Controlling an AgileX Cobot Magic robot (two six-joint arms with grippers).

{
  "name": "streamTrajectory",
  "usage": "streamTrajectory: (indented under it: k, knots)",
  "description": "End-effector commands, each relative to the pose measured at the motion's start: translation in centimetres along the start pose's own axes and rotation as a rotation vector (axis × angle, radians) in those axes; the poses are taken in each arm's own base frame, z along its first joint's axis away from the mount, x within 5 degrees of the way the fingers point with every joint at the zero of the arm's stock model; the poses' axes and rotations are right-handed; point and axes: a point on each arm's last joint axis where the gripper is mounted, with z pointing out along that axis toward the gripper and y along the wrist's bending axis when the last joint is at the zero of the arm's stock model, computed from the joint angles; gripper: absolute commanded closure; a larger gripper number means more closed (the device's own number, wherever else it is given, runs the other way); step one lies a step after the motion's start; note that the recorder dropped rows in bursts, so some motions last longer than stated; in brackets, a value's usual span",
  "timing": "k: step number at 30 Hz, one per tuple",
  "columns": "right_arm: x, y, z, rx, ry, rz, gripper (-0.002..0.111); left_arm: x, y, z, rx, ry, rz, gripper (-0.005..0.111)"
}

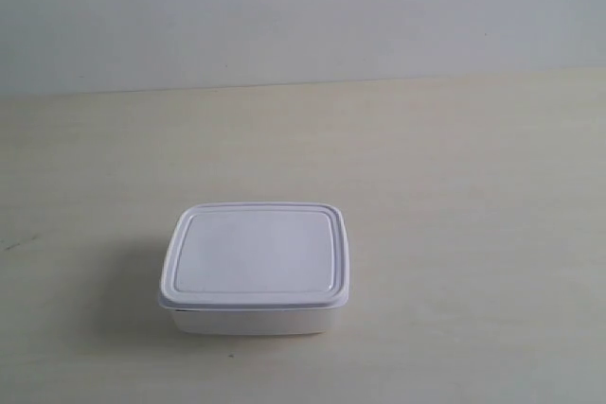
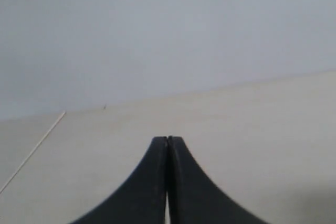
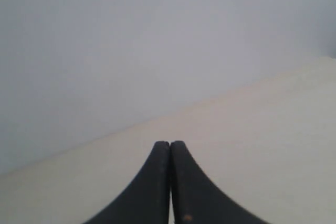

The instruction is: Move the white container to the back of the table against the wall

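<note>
The white container (image 1: pixel 256 267) sits lid-on on the cream table (image 1: pixel 454 196), near the front and a little left of centre in the exterior view, well short of the pale wall (image 1: pixel 303 7). Neither arm shows in that view. My left gripper (image 2: pixel 167 139) is shut with nothing in it, its black fingers pressed together above bare table (image 2: pixel 252 124) facing the wall (image 2: pixel 157 30). My right gripper (image 3: pixel 170 143) is likewise shut and empty, over table (image 3: pixel 262 135) with the wall (image 3: pixel 131 40) beyond. The container appears in neither wrist view.
The table meets the wall along a straight line across the back of the exterior view. A thin seam or edge line (image 2: pixel 32 150) runs across the table in the left wrist view. A small dark speck (image 1: pixel 228 357) lies in front of the container.
</note>
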Motion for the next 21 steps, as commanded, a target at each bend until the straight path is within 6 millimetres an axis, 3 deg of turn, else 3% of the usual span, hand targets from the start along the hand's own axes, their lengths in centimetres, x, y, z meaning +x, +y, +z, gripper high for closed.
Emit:
streamTrajectory:
  k: [1, 4, 10, 16, 18, 21]
  knots:
    - [-1.0, 0.1, -0.1, -0.023, -0.127, 0.123, 0.108, -1.8, 0.0, -0.2, 0.003, -0.202, -0.062, 0.107]
    - [-1.7, 0.2, -0.2, -0.041, -0.207, 0.156, 0.108, -3.3, 0.0, -0.7, 0.009, -0.373, -0.063, 0.107]
    - [-2.5, 0.3, -0.4, -0.113, -0.285, 0.520, 0.108, -5.7, -0.1, -2.1, 0.032, -0.684, -0.065, 0.107]
    - [-3.4, 0.4, -0.7, -0.175, -0.369, 0.642, 0.108, -6.7, -0.6, -3.0, 0.086, -0.830, -0.037, 0.107]
    - [-3.6, 0.4, -0.8, -0.193, -0.393, 0.670, 0.108, -6.8, -0.7, -3.2, 0.141, -0.847, -0.122, 0.107]
    - [-3.9, 0.4, -1.0, -0.224, -0.417, 0.735, 0.108, -7.2, -0.8, -3.7, 0.309, -0.880, -0.434, 0.107]
